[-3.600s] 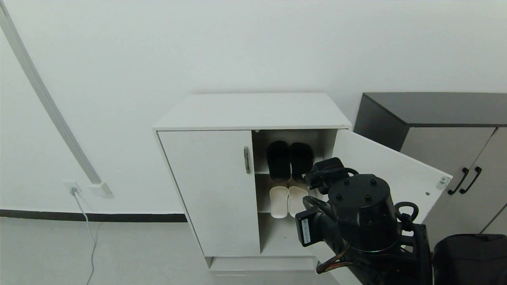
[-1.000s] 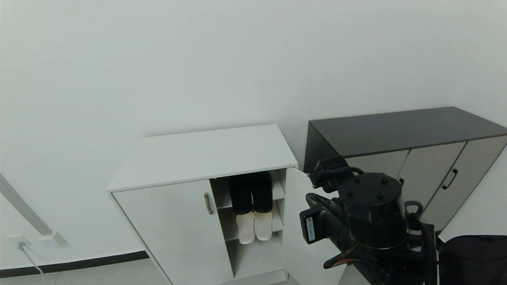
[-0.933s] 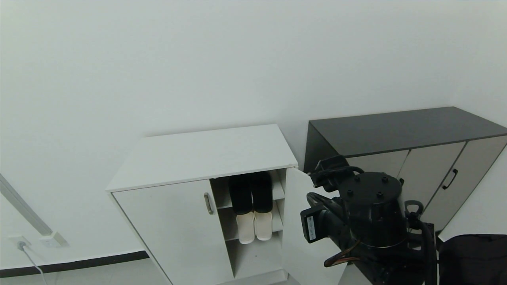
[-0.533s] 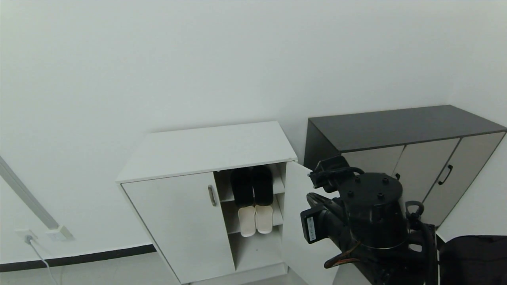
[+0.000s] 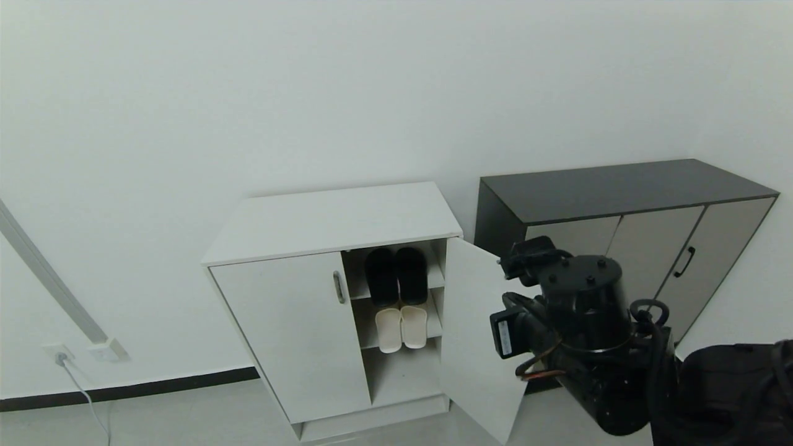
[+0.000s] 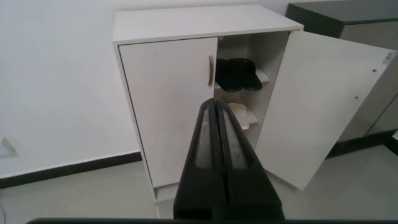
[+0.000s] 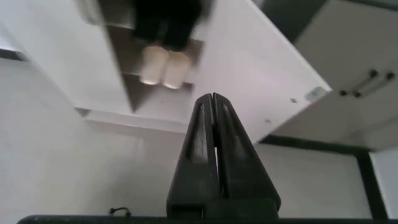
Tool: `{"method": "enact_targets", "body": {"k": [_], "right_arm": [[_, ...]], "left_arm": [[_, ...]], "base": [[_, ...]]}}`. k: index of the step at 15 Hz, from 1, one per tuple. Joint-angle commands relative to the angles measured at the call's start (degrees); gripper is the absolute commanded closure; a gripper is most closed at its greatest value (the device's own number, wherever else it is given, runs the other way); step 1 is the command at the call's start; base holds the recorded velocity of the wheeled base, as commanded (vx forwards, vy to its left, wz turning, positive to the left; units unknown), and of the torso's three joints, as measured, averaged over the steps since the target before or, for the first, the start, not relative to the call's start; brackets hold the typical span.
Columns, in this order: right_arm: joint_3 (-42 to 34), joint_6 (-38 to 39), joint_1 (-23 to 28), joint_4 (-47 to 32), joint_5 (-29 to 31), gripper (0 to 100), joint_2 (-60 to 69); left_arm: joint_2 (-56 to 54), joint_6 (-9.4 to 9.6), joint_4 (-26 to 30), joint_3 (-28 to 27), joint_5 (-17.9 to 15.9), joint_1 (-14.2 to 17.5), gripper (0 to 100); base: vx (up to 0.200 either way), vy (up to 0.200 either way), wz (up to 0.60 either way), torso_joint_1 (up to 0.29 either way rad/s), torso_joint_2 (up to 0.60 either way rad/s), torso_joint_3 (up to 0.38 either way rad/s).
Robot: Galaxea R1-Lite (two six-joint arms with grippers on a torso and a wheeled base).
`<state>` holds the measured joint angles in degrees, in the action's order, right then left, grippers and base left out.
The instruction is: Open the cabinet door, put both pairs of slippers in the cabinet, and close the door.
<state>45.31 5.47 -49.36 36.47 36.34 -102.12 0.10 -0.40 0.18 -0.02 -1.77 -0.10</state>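
Two pairs of slippers sat inside the white two-door cabinet (image 5: 334, 217), the black slip-on pair (image 5: 396, 275) on the top shelf and the cream slip-on pair (image 5: 401, 328) on the shelf just below. Its right-hand door (image 5: 477, 334) stood swung wide open, while the left door (image 5: 291, 334) was flush against the frame. The left gripper (image 6: 215, 104) and the right gripper (image 7: 213, 98) each had their fingers pressed together around nothing, both apart from the cabinet.

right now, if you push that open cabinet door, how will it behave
The open door looks like a flat rigid panel, so it should probably swing rather than flex. The black slippers and white slippers sit inside the cabinet, so likely nothing blocks it.
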Motion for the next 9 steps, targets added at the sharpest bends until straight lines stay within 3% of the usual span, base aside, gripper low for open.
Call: {"method": "enact_targets", "body": {"k": [1, 3, 5, 9], "right_arm": [[3.7, -0.4, 5.3, -0.2, -0.3, 100, -2.0], [8.1, -0.8, 11.0, -0.1, -3.0, 100, -4.9], [11.8, -0.8, 15.5, -0.2, -9.7, 100, -7.1], [18.8, -0.8, 22.5, -0.6, -16.5, 100, -12.8]], "left_arm": [[0.0, -0.04, 0.0, -0.1, 0.0, 0.0, 100], [0.0, -0.04, 0.0, 0.0, 0.0, 0.0, 100], [0.0, -0.04, 0.0, 0.0, 0.0, 0.0, 100], [0.0, -0.04, 0.0, -0.1, 0.0, 0.0, 100]], "base": [[0.0, 0.0, 0.0, 0.0, 0.0, 0.0], [0.0, 0.0, 0.0, 0.0, 0.0, 0.0], [0.0, 0.0, 0.0, 0.0, 0.0, 0.0], [0.0, 0.0, 0.0, 0.0, 0.0, 0.0]]}}
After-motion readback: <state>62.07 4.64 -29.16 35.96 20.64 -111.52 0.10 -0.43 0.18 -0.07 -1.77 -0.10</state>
